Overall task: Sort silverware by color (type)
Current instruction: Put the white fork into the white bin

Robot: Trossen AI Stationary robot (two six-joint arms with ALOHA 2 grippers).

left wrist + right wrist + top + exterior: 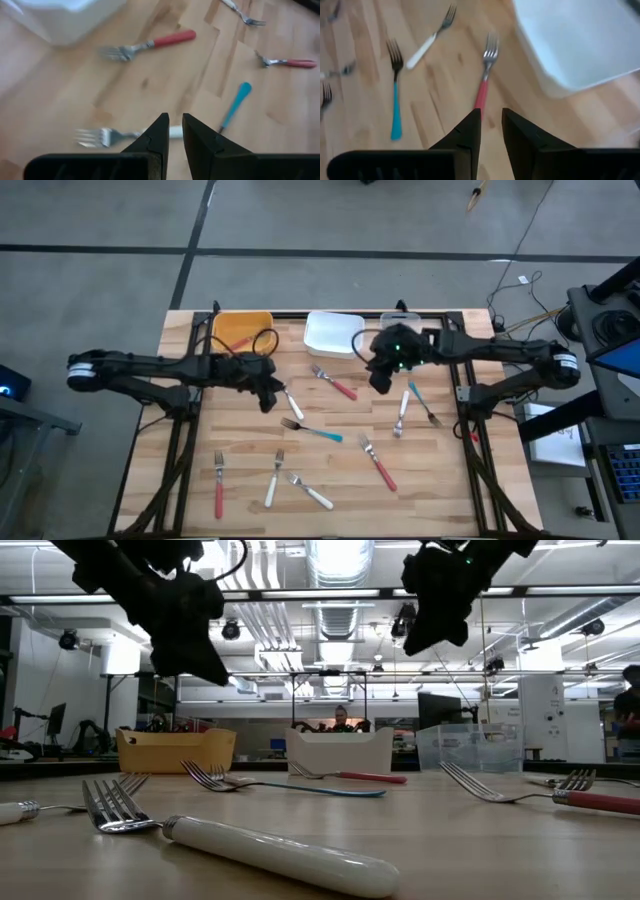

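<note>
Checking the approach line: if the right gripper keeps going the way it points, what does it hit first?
Probably the red-handled fork just ahead of the right gripper, near the white bin. Depth is unclear.

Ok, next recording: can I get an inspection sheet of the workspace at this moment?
Surface: wooden table; orange bin, white bin and clear bin in a row at the far edge.
Job's things: forks lie scattered on the table, among them a red fork, a teal fork and a white fork.
Clutter: nothing seen.
Grippers: left claw hovers over a white fork near mid-table; right claw hovers over the red fork by the white bin.
Cables: loop beside the orange bin; loose leads on the floor at the right.
Surroundings: open room; a person behind the bins.
</note>
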